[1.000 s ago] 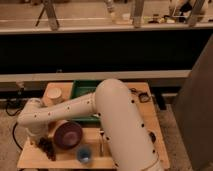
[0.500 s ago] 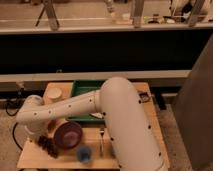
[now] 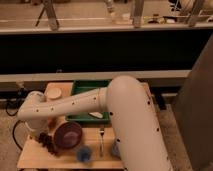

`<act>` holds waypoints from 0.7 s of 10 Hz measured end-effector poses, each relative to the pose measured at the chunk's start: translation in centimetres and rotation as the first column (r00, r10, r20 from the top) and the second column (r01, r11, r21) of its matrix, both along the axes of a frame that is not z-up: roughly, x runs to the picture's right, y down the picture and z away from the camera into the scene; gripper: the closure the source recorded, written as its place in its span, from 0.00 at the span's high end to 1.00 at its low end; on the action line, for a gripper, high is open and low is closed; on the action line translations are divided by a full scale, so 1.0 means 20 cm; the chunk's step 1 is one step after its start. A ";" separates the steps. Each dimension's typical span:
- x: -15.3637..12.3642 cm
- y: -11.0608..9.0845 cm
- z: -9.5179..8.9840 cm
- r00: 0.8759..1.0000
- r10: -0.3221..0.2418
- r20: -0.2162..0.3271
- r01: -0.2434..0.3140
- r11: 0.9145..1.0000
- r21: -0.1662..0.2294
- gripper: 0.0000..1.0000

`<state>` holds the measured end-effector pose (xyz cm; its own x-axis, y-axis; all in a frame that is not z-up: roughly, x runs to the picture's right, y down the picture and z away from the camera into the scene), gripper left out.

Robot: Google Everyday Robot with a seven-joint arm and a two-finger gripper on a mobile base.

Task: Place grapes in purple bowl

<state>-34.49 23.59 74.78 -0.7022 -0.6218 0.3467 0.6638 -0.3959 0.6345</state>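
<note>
One big white arm (image 3: 127,125) fills most of my feed, rising to the right of the purple bowl (image 3: 68,135) and stretching across behind it to end beyond the bowl's left side. Under everything is the wooden table (image 3: 30,156), and the bowl stands near its front left part. Behind the bowl and a little to its right lies a green tray (image 3: 85,90), with a pale flat thing (image 3: 96,115) along the tray's front edge; I cannot make out what it is.

The bowl itself sits upright, and I see nothing inside it. The grapes (image 3: 47,142) are a dark bunch hanging from the gripper, just beside the bowl's left rim and close to touching it, not in it. Well behind the bowl, left of the tray, is a tan round dish (image 3: 54,93). Just in front of the bowl and to its right stands a small light-blue cup (image 3: 84,153), and right of the bowl a fork (image 3: 101,141) lies lengthwise.

The gripper (image 3: 42,133) hangs left of the bowl, right over the grapes, its fingers drawn together. They have hold of the bunch.
</note>
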 end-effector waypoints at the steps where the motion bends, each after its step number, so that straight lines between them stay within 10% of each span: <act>1: 0.01 -0.01 0.00 1.000 0.008 0.002 -0.008 1.000 0.001 0.04; 7: 0.16 -0.15 -0.06 0.997 0.072 0.003 -0.072 0.997 0.022 0.04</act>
